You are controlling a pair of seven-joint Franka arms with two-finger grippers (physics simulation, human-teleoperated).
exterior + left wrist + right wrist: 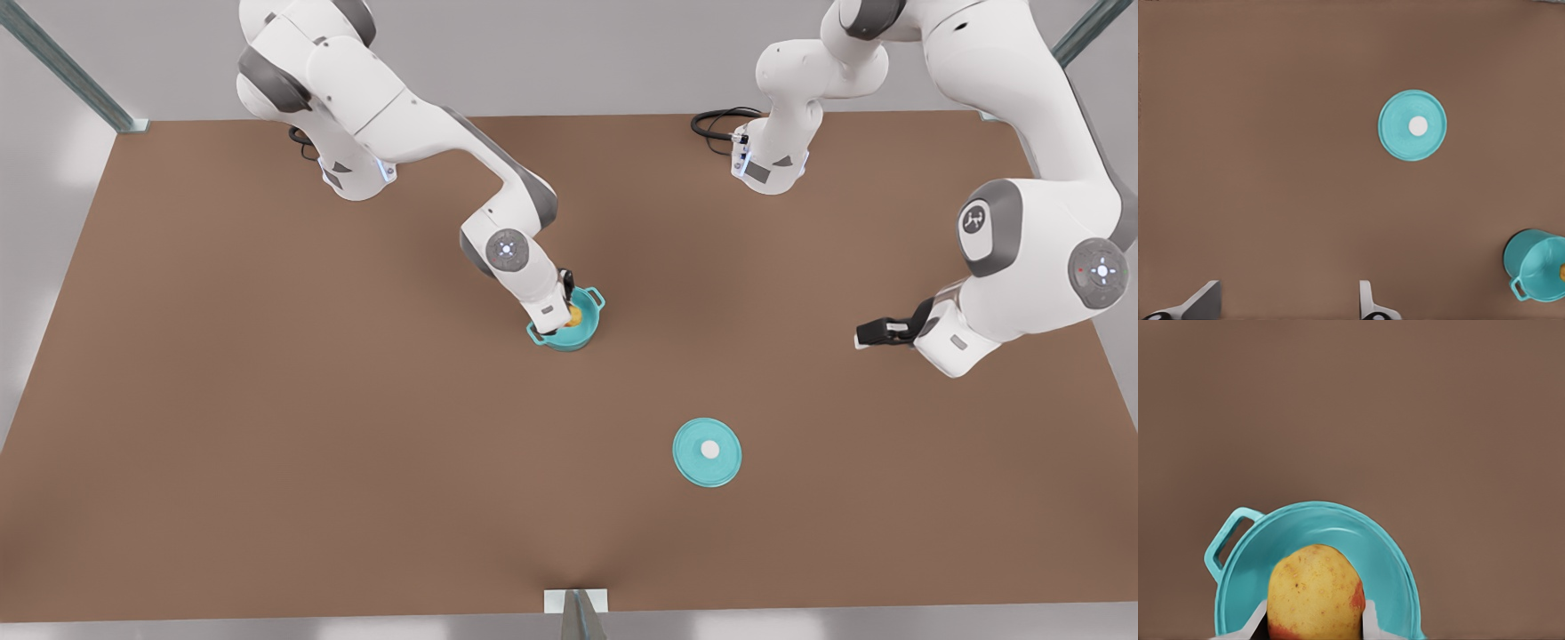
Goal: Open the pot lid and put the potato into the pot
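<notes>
The brown table [267, 444] carries little besides the task's things: a coil of black cable [716, 123] lies near the far edge by one arm's base, and nothing stands between the pot and the lid. The pot [578, 331] sits uncovered around the middle of the table, one loop handle pointing toward the far edge. The lid [707, 452] lies flat on the bare table, white knob up, well apart from the pot and nearer the near edge. Over the pot, the right gripper [567, 311] reaches down into the opening, its fingers [1368, 620] pressed on either side of the potato [1315, 593], which hangs inside the rim against the teal inside. The left gripper [876, 333] waits above the table toward the front view's right edge, holding nothing; in its wrist view the fingers [1201, 300] stand wide apart over bare table.
</notes>
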